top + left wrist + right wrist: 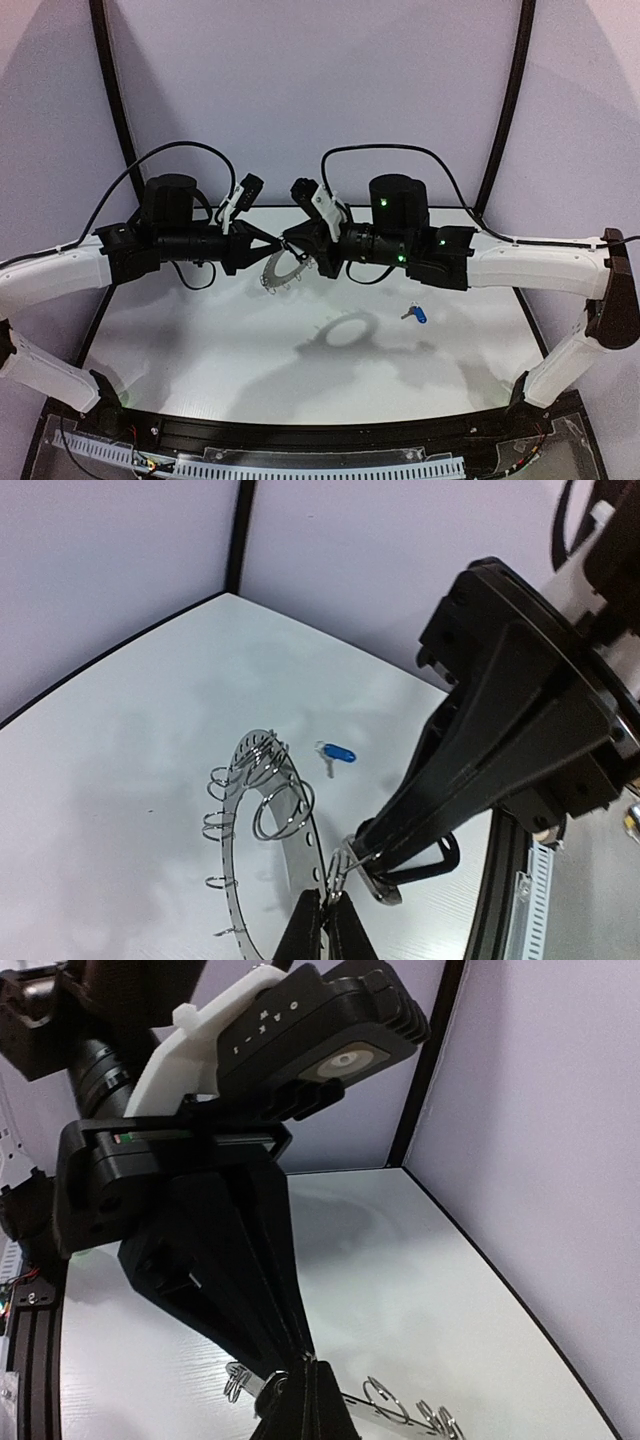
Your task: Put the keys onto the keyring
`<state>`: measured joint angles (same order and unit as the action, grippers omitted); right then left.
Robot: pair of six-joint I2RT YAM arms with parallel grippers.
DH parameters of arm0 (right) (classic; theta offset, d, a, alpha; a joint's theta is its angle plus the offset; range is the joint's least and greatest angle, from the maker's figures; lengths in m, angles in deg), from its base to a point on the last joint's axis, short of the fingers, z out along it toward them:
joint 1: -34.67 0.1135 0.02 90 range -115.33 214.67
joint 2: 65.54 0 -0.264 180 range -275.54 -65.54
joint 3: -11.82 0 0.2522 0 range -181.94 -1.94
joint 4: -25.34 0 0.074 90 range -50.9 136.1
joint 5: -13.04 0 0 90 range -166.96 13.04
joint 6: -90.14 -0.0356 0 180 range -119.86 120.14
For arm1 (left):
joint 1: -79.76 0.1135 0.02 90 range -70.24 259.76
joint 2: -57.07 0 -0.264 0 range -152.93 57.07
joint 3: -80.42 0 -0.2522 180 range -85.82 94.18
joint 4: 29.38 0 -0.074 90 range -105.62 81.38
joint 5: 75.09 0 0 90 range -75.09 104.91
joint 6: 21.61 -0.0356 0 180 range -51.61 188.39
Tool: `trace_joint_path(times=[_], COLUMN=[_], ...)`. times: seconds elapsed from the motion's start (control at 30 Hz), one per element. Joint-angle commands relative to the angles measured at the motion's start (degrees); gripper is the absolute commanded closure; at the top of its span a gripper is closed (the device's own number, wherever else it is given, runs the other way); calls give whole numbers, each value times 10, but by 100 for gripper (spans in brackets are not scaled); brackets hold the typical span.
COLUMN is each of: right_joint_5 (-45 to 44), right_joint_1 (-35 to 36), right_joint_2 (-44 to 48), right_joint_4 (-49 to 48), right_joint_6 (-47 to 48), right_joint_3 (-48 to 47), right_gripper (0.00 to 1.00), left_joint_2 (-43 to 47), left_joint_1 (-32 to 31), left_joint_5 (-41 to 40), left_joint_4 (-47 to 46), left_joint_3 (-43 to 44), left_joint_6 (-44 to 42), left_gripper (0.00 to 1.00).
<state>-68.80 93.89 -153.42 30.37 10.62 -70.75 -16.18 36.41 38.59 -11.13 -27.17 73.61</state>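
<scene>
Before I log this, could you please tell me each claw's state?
Left claw: closed on the keyring.
Right claw: closed, apparently on the keyring's rim.

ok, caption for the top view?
Left hand holds the keyring mid-air, right hand closed at its rim; blue-tagged key on the table.

White matte worktop [200, 350] with faint grain and soft grey shadows on it. Pale lilac walls [320, 80] close in the back and both sides. Black curved poles [114, 90] rise at the corners. Black rail [300, 432] along the near edge. Even, diffuse light.
</scene>
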Motion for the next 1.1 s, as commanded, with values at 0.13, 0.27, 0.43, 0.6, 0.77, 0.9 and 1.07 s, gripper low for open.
trace_joint_path(times=[0.13, 0.27, 0.43, 0.6, 0.77, 0.9, 1.07], right_joint_5=[33, 27, 43, 39, 123, 186, 203], right_joint_1=[43, 56, 56, 43, 9, -8, -22], right_joint_2=[-56, -83, -82, -50, -25, -12, -1], right_joint_4=[13, 10, -4, 28, 56, 110, 151], right_joint_6=[-8, -15, -27, 0, -1, 29, 48], right_joint_3=[-36, -49, -44, -50, -46, -50, -54], right_gripper=[100, 100, 100, 100, 100, 100, 100], left_joint_2=[14, 21, 35, 67, 127, 180, 206], left_joint_1=[-3, -3, -3, -3, -3, -3, -3], left_joint_5=[-92, -126, -121, -67, -50, -35, 47], left_joint_4=[-83, -88, -104, -94, -77, -74, -55], left_joint_3=[9, 6, -14, -43, -81, -104, -109], left_joint_6=[59, 80, 76, 40, 15, 6, -32], left_gripper=[99, 99, 99, 62, 2, 1, 1])
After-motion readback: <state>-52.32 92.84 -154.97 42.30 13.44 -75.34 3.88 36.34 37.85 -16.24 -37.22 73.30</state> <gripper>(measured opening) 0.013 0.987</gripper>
